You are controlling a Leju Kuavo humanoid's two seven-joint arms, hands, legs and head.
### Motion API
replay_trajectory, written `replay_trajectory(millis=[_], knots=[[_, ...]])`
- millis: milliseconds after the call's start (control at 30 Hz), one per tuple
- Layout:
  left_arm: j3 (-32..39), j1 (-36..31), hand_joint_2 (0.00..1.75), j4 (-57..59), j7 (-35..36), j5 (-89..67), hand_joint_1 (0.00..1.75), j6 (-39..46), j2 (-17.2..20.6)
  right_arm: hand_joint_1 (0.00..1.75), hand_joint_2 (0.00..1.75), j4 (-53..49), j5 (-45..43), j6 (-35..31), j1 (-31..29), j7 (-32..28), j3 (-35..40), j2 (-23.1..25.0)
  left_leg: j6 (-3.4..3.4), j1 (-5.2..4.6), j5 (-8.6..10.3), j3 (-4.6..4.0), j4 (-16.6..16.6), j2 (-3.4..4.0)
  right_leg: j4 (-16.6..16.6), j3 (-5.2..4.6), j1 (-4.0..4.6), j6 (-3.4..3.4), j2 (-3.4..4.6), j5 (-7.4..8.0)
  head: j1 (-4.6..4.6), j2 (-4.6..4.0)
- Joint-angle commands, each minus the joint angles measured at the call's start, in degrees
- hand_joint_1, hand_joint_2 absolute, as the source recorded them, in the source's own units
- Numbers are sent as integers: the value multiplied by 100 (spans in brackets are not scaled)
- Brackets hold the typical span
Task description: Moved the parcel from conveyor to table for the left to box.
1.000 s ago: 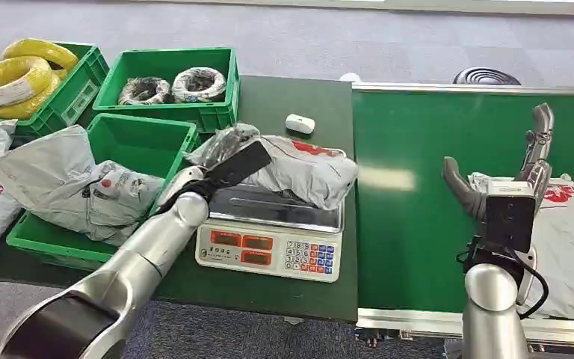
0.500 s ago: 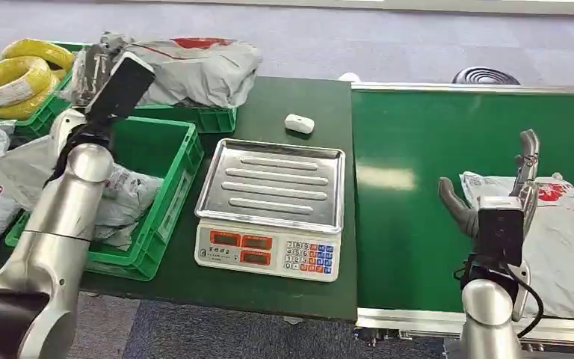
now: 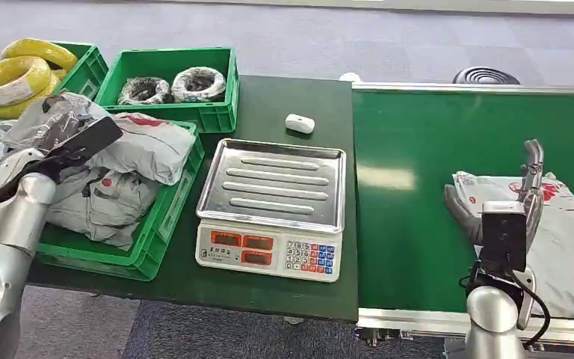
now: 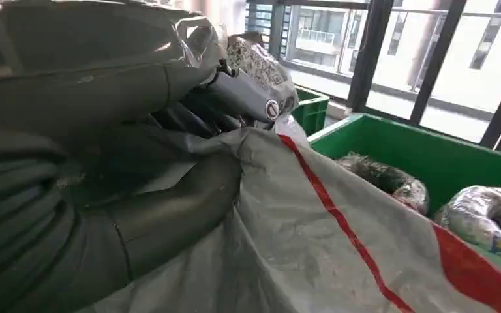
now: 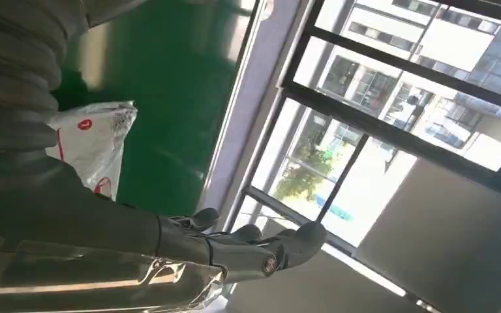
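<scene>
1. Closest to the camera, lower right of the head view: the right hand [image 3: 502, 200] is raised over the green conveyor belt [image 3: 411, 224], fingers spread apart and holding nothing. A white parcel with red print [image 3: 568, 239] lies flat on the belt right behind it, at the right edge of the frame.
2. Lower middle: a weighing scale [image 3: 271, 200] with a bare steel pan sits on the dark green table [image 3: 291, 97].
3. Left side: the left hand [image 3: 71, 138] is open against the grey parcel [image 3: 146, 146], which sits over the near green bin [image 3: 157, 228] on top of other grey bags [image 3: 97, 198]. The wrist view shows the fingers [image 4: 189, 195] opened out against the grey plastic with its red stripe.
4. Middle of the frame, further back: a small white device [image 3: 300, 123] on the table.
5. Upper left: a green bin with wrapped cable coils [image 3: 172, 84], and beside it another bin with yellow cable coils [image 3: 19, 75].
</scene>
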Motion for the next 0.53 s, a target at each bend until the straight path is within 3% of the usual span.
replay_trajectory(millis=[33, 133, 233, 367, 533], knots=[[-23, 199, 175, 833, -67, -228, 0, 5, 134, 0, 175, -13, 6, 80, -1, 35, -146, 28, -2, -4, 3, 16, -12, 8, -7, 11, -3, -2, 6, 3, -2, 0], [327, 605, 175, -13, -127, -286, 0, 974, 57, 0, 175, 44, -113, 168, 85, 125, -242, -78, -1, -6, 4, 22, -18, 7, -12, 13, -5, -1, 5, 4, -2, 0], [1207, 1326, 175, -1982, -185, 441, 0, 2134, -479, 0, 175, 341, -253, 362, 125, 97, -180, -105, 2, 2, 2, 13, -12, -6, -18, 16, 3, 2, -8, 3, -2, -2], [1127, 2504, 175, -4140, -869, 1473, 0, 2998, -1011, 0, 175, 699, -602, 534, 199, 82, -2, -115, 2, 3, -2, 14, -11, -2, -21, 15, 4, 4, -2, 1, -2, 0], [725, 4120, 175, -5652, -1964, 2824, 0, 3336, -1328, 0, 175, 638, -1146, 1020, 617, 74, 67, -9, 1, -7, -13, 35, -25, 19, -35, 31, -7, 5, 15, 0, -2, 0]])
